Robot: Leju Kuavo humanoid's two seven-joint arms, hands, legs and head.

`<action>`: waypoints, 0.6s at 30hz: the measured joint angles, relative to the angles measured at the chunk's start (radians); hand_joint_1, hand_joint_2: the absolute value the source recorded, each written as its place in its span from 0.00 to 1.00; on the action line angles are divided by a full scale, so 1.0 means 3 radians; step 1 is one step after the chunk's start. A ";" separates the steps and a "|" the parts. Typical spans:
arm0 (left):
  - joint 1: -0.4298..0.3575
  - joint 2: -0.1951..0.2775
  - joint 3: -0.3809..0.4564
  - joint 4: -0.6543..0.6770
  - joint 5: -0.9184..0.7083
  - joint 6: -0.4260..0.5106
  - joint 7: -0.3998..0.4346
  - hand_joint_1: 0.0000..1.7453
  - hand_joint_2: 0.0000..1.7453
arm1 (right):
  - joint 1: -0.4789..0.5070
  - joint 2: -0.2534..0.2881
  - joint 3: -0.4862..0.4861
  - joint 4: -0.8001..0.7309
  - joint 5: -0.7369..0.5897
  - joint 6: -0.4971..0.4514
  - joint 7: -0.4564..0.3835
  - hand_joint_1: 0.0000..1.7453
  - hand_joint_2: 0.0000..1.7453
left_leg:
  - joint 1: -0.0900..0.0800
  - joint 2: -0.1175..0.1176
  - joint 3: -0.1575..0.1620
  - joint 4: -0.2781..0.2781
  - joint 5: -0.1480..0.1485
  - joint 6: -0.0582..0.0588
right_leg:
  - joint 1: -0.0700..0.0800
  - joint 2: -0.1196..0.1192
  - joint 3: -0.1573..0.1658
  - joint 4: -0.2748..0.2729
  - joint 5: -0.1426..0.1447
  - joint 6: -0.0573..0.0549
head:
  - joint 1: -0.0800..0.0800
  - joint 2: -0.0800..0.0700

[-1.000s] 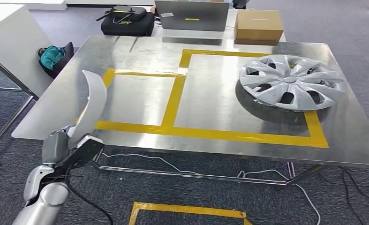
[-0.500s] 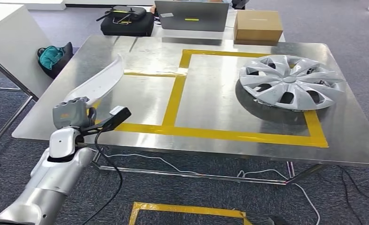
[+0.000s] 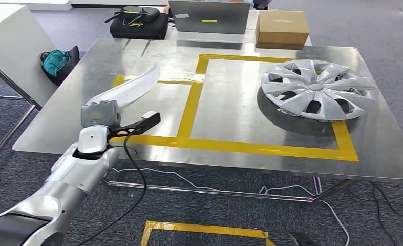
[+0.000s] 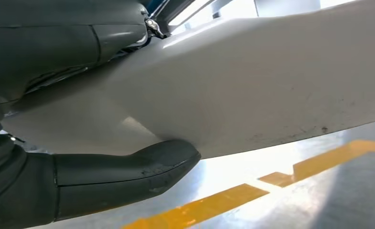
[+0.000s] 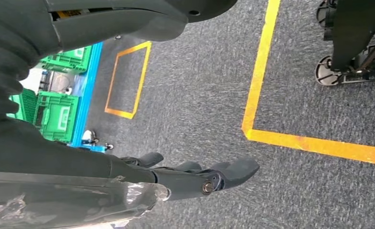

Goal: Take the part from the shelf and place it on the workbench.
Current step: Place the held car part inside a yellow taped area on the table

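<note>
The step in hand looks like the placing: the part (image 3: 125,88), a long curved white panel, is already off the shelf and carried over the workbench (image 3: 230,97), so what remains is to set it down; the left hand (image 3: 100,114) grasps the part at its near end, and the left wrist view shows the thick grey thumb (image 4: 128,169) pressed under the panel's pale edge (image 4: 252,90) with the steel top and yellow tape beneath it.

Relative to the workbench, the part hangs above the near left corner region, over the smaller yellow-taped rectangle (image 3: 189,107); it slants up and away from the hand toward the middle of the bench, its far tip raised; whether any of it touches the steel I cannot tell.

The next move, as I judge it, calls for lowering and levelling the panel until it rests flat inside the taped rectangle, then loosening the fingers; the raised tip may strike first and rock.

The right hand (image 5: 195,176) hangs over the carpet away from the workbench, holding nothing, its fingers stretched out and apart.
</note>
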 joint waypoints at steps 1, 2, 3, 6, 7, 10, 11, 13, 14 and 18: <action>-0.0022 -0.0008 -0.0010 0.0050 -0.0004 -0.0039 0.0031 1.00 1.00 | -0.0001 0.0000 0.0010 0.0000 0.0005 0.0001 0.0000 0.00 1.00 | 0.0000 0.0000 0.0000 0.0000 0.0000 0.0000 | 0.0000 0.0000 0.0000 0.0000 0.0000 0.0000 | 0.0000 0.0000; -0.0039 -0.0016 -0.0016 0.0094 -0.0005 -0.0058 0.0050 1.00 1.00 | -0.0002 0.0000 0.0020 0.0000 0.0007 0.0002 0.0000 0.00 1.00 | 0.0000 0.0000 0.0000 0.0000 0.0000 0.0000 | 0.0000 0.0000 0.0000 0.0000 0.0000 0.0000 | 0.0000 0.0000; -0.0051 -0.0024 -0.0020 0.0135 0.0000 -0.0048 0.0049 1.00 1.00 | -0.0002 0.0000 0.0029 0.0000 0.0006 0.0001 0.0000 0.00 1.00 | 0.0000 0.0000 0.0000 0.0000 0.0000 0.0000 | 0.0000 0.0000 0.0000 0.0000 0.0000 0.0000 | 0.0000 0.0000; -0.0056 -0.0044 -0.0004 0.0224 0.0028 0.0071 -0.0037 1.00 1.00 | 0.0001 -0.0001 0.0039 0.0000 -0.0002 -0.0011 0.0000 0.00 1.00 | 0.0000 0.0000 0.0000 0.0000 0.0000 0.0000 | 0.0000 0.0000 0.0000 0.0000 0.0000 0.0000 | 0.0000 0.0000; -0.0051 -0.0048 0.0007 0.0241 0.0038 0.0116 -0.0076 1.00 1.00 | 0.0005 -0.0001 0.0039 0.0000 -0.0003 -0.0016 0.0000 0.00 1.00 | 0.0000 0.0000 -0.0001 0.0000 0.0000 0.0000 | 0.0000 0.0000 0.0000 0.0000 0.0000 0.0000 | 0.0000 0.0000; -0.0007 -0.0055 0.0055 0.0260 0.0133 0.0260 -0.0204 1.00 1.00 | 0.0025 -0.0001 0.0039 0.0000 -0.0015 -0.0023 0.0000 0.00 1.00 | -0.0007 0.0000 -0.0005 0.0014 -0.0010 0.0017 | -0.0011 0.0002 0.0002 -0.0009 0.0004 0.0008 | -0.0001 0.0000; 0.0016 -0.0056 0.0079 0.0257 0.0187 0.0309 -0.0255 1.00 1.00 | 0.0033 -0.0001 0.0039 0.0001 -0.0021 -0.0023 0.0000 0.00 1.00 | -0.0010 0.0000 -0.0007 0.0020 -0.0015 0.0027 | -0.0016 0.0003 0.0003 -0.0012 0.0006 0.0013 | -0.0001 0.0000; 0.0070 -0.0058 0.0129 0.0229 0.0299 0.0389 -0.0369 1.00 1.00 | 0.0049 -0.0001 0.0039 0.0002 -0.0028 -0.0024 0.0000 0.00 1.00 | -0.0017 0.0000 -0.0010 0.0022 -0.0016 0.0043 | -0.0021 0.0004 0.0004 -0.0016 0.0012 0.0024 | -0.0001 0.0000; 0.0097 -0.0058 0.0154 0.0203 0.0351 0.0419 -0.0426 1.00 1.00 | 0.0055 -0.0001 0.0039 0.0002 -0.0030 -0.0025 0.0000 0.00 1.00 | -0.0021 0.0000 -0.0011 0.0018 -0.0007 0.0054 | -0.0024 0.0004 0.0007 -0.0027 0.0022 0.0037 | -0.0001 0.0000; 0.0194 -0.0074 0.0218 0.0018 0.0485 0.0520 -0.0583 1.00 1.00 | 0.0063 -0.0002 0.0039 0.0003 -0.0039 -0.0028 0.0000 0.00 1.00 | 0.0018 0.0014 0.0015 -0.0097 0.0081 0.0105 | -0.0020 0.0006 -0.0077 0.0118 -0.0095 0.0102 | 0.0010 0.0000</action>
